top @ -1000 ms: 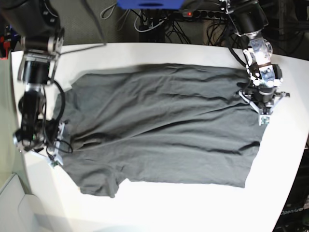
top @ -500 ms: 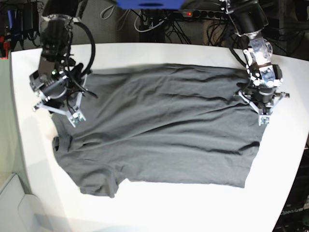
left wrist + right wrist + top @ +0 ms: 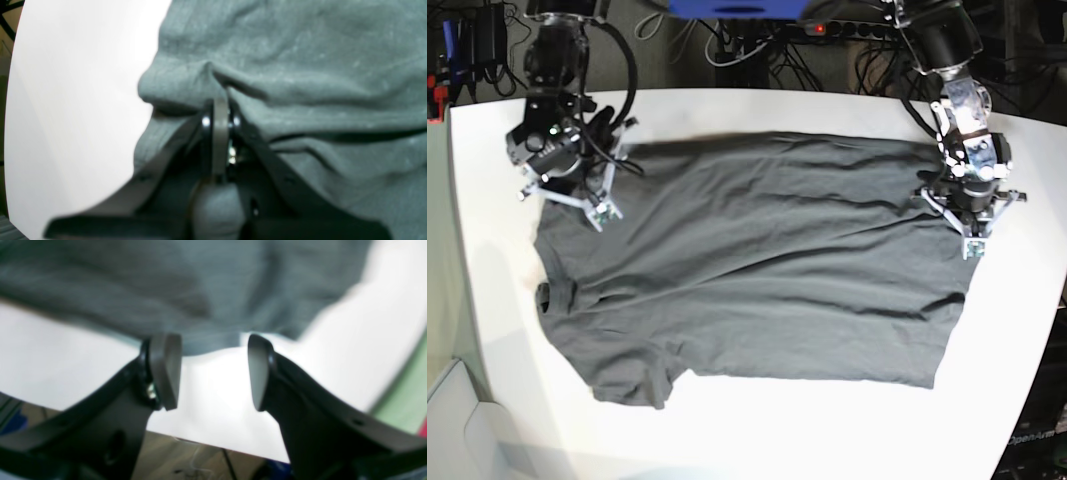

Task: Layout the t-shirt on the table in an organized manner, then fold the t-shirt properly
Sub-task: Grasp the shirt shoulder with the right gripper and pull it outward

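Our left gripper (image 3: 968,205) is clamped shut on a pinch of the t-shirt (image 3: 757,265) at its hem corner, the cloth bunched into a ridge right at the closed jaws in the left wrist view. Our right gripper (image 3: 213,371) stands with its jaws apart and nothing between them; in its own view only bare white surface shows in the gap, with the shirt's edge just beyond the pads (image 3: 166,370).

We take the table (image 3: 827,430) as our landmark. One table, large and white, carries the whole scene. One t-shirt lies spread across its middle, hem toward the left arm's side, collar and sleeves toward the right arm's side. Two grippers work at opposite ends of the shirt.

We judge the laying-out mostly done: the body lies flat and roughly rectangular, with shallow wrinkles. The sleeve nearest the right gripper looks unfinished, hidden or tucked under that arm, so it wants straightening. No fold has been made yet; all of the folding remains.
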Robot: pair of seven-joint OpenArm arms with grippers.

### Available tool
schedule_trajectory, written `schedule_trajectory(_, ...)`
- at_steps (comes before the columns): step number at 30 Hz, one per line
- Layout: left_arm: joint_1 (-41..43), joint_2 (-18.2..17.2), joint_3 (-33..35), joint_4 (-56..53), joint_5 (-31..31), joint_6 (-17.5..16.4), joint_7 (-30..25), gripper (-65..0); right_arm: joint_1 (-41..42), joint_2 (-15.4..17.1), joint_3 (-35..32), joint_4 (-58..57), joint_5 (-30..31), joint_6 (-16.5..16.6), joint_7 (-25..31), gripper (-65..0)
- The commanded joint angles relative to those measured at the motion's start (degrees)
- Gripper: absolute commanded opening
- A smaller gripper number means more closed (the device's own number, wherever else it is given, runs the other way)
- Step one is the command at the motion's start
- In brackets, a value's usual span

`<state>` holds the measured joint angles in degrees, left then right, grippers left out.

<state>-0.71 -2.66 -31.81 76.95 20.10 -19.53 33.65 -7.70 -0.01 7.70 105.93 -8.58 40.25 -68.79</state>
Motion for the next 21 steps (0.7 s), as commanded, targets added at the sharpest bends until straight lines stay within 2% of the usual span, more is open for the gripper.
schedule_trajectory(1, 0.6, 0.3, 0.0, -0.3, 0.3, -1.1, 3.7, -64.9, 0.5, 0.1, 0.1, 0.3, 0.0, -0.2, 1.4, -32.6)
schedule_trajectory(14, 0.6, 0.3, 0.0, -0.2, 0.3, -1.1, 3.7, -64.9, 0.5, 0.3, 0.2, -3.4, 0.0, -0.2, 4.3, -33.1)
schedule_trajectory(17, 0.6, 0.3, 0.0, -0.2, 0.3, -1.1, 3.7, -64.9, 0.4, 0.3, -0.3, -3.5, 0.0, -0.2, 4.3, -40.2)
schedule_trajectory(21, 0.5, 0.3, 0.0, -0.2, 0.3, -1.1, 3.7, -64.9, 1.0, 0.1, 0.0, -8.8, 0.0, -0.2, 4.3, -58.8)
